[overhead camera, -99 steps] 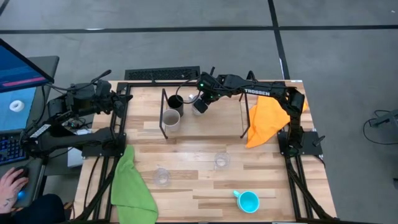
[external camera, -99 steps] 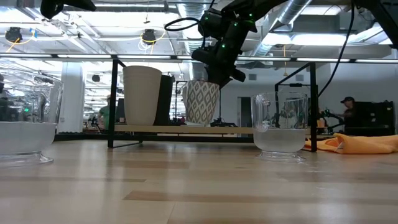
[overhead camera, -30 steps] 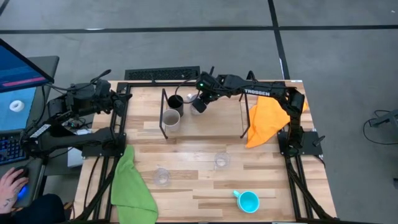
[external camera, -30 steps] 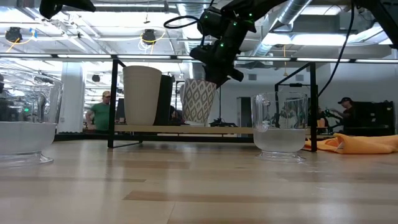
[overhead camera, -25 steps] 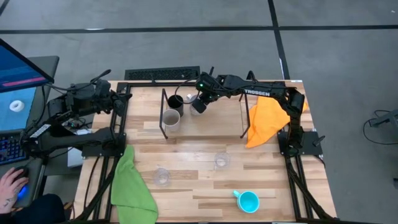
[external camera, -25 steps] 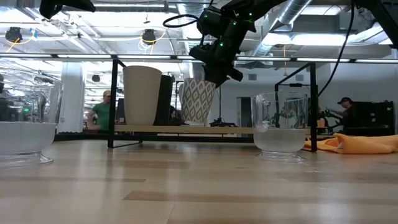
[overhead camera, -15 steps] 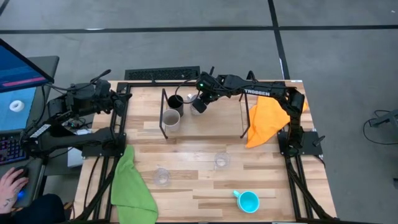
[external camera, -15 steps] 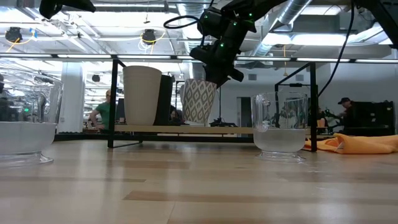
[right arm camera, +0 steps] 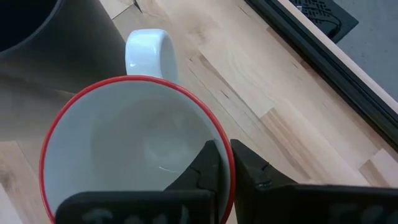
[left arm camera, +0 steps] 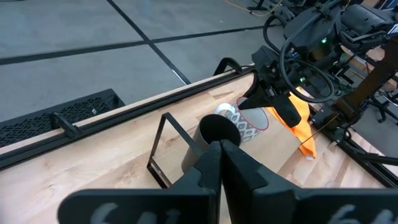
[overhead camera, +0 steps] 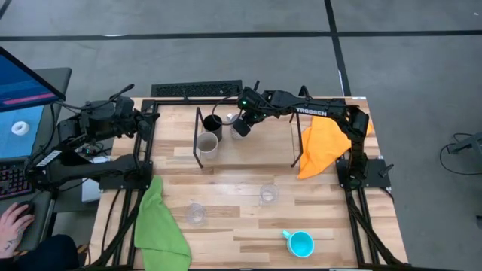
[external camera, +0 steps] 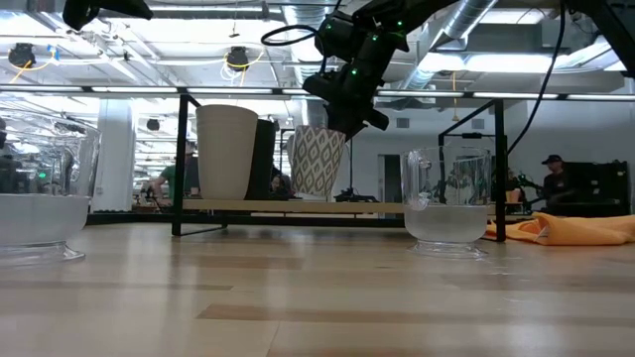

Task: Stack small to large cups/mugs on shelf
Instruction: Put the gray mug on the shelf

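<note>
Low view: the right gripper [external camera: 342, 124] has its fingers pinching the white mug's [external camera: 318, 161] rim, holding it at the shelf [external camera: 298, 206] beside the black mug [external camera: 263, 159] and the beige mug [external camera: 227, 152]. Placing looks nearly finished; next comes setting it flat and letting go. The left gripper [left arm camera: 219, 163], fingers pressed together, waits off the table's [overhead camera: 248, 226] left edge.
</note>
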Motion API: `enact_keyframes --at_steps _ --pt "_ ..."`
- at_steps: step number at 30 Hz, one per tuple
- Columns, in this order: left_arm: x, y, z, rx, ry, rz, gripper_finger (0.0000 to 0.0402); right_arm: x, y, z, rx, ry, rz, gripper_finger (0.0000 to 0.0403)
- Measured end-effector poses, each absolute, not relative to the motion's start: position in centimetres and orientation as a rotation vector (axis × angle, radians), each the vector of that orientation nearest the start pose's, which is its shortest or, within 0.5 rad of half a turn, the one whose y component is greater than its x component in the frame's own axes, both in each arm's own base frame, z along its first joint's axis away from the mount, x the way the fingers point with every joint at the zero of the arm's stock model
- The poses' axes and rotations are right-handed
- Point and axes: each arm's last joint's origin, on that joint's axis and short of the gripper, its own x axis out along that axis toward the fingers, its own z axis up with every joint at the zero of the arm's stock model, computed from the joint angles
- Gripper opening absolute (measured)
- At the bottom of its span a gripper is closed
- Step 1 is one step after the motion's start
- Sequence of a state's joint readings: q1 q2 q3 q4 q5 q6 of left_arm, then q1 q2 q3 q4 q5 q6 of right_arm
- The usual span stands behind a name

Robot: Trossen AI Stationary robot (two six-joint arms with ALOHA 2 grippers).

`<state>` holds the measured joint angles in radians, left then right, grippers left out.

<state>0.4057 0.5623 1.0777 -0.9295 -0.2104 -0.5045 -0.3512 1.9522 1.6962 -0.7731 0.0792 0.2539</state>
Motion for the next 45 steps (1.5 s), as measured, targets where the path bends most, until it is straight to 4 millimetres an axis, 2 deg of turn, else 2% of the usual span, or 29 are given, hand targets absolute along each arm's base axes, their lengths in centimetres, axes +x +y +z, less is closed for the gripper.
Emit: enact_keyframes --at_steps 27,34,45 --pt "6.0 3.3 37.9 -0.505 0.260 0.709 0.0000 39.2 -14.8 26.1 0.372 0.983 -0.526 0.0035" --pt "6.0 3.3 37.9 -0.502 0.261 0.708 0.0000 40.0 -15.0 24.6 0.379 1.010 -0.522 0.0035" --pt "6.0 3.3 37.9 -0.500 0.260 0.713 0.0000 40.1 -14.8 24.8 0.376 0.996 -0.515 0.0036"
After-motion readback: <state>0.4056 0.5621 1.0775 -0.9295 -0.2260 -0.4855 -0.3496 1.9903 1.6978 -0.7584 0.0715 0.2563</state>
